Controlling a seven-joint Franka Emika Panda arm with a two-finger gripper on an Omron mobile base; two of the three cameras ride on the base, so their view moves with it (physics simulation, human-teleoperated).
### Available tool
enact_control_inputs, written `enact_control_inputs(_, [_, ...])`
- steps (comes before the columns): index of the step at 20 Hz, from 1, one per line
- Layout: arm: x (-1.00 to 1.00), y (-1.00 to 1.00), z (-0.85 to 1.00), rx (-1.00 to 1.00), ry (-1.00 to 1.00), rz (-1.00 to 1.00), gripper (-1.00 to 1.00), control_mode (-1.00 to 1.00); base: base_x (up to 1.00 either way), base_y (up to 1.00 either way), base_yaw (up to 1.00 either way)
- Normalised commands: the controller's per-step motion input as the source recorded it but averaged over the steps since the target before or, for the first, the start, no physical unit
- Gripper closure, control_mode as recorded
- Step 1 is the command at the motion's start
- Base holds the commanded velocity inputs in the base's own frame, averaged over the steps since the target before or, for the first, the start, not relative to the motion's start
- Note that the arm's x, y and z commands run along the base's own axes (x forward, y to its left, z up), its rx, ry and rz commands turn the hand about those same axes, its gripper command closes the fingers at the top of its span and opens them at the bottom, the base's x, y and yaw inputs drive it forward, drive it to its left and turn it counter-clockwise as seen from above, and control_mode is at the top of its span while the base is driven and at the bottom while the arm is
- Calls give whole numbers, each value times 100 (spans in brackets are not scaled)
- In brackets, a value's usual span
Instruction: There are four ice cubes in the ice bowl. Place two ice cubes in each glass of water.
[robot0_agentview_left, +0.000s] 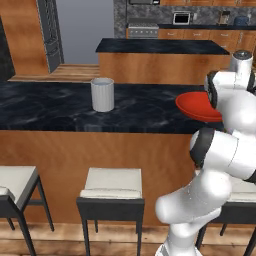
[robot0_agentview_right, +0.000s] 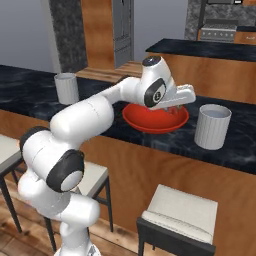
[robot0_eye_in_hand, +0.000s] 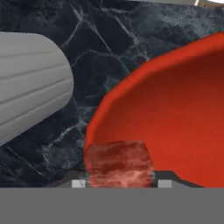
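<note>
Ice cube (robot0_eye_in_hand: 119, 164) between the finger tips of the gripper (robot0_eye_in_hand: 119, 183), clamped on both sides, at 6 o'clock in hand view, just over the near rim of the ice bowl (robot0_eye_in_hand: 175, 113). One cube countable; reddish, translucent, blocky. Two tumblers on the dark marble counter (robot0_agentview_right: 240, 150): one glass of water (robot0_agentview_right: 212, 126) at 3 o'clock of the bowl, the other (robot0_agentview_right: 66, 88) at 9 o'clock, well apart. Bowl glossy red, wide, shallow. Stools: three in left base view.

Lighting: even, moderately bright, no clear source.
Shadows: very faint, soft under the red bowl (robot0_agentview_right: 155, 119).
Glare: mild sheen on the white arm (robot0_agentview_right: 82, 122); dark counter (robot0_agentview_left: 45, 105) matte.
Sharpness: base views soft, low-resolution; hand view blurry, blocky close up.
</note>
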Motion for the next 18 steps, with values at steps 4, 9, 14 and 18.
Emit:
enact_control_inputs(4, [-98,17,93,-16,-16,0,100,-100,0,0,0])
enact_control_inputs(9, [-76,3,96,-38,-12,0,100,-100,0,0,0])
enact_control_inputs(14, [-37,0,35,-50,0,0,100,-100,0,0,0])
enact_control_inputs(18, [-2,0,0,-37,12,0,100,-100,0,0,0])
